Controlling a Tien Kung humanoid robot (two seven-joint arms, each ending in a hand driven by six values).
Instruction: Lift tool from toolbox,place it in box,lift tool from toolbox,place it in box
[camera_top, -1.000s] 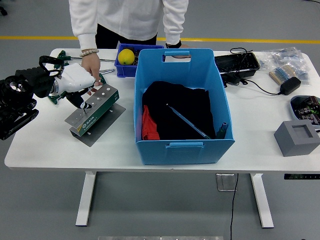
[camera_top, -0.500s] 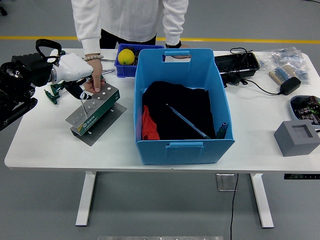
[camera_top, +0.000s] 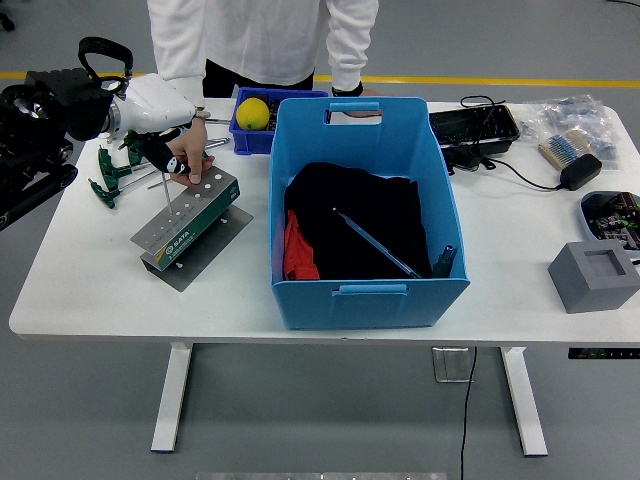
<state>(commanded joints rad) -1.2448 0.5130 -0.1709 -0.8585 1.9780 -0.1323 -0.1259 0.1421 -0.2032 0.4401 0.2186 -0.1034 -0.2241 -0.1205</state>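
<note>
Left hand (camera_top: 160, 150), white-shelled with black fingers, sits above the far end of the green and grey perforated tool holder (camera_top: 188, 222) on the left part of the white counter (camera_top: 100, 270). Its fingers are curled around the dark handle of a thin metal-shafted tool (camera_top: 172, 192); the shaft slants down to the holder's hole plate, and whether its tip is clear of the hole cannot be told. Holder is tilted on its grey base plate, long axis running diagonally.

A person in a white top stands at the far side. One of their hands (camera_top: 192, 157) presses on the holder's far corner, just beside the robot's fingers; the other hand (camera_top: 350, 92) rests behind the far rim of the large blue plastic box (camera_top: 365, 290).

The box stands mid-counter. Inside: black cloth (camera_top: 350, 230), a red piece (camera_top: 297, 250) at the left wall, and a long thin blue-grey tool (camera_top: 375, 243) lying diagonally across the cloth.

Green T-handled tools (camera_top: 115, 172) lie on the counter left of the holder. A small dark-blue bin (camera_top: 245, 135) holding a yellow ball (camera_top: 252, 112) stands behind the box's left corner. Right end: black tray (camera_top: 474, 126), power adapter with cable (camera_top: 578, 170), grey square block (camera_top: 593, 276).

Right arm not seen.
</note>
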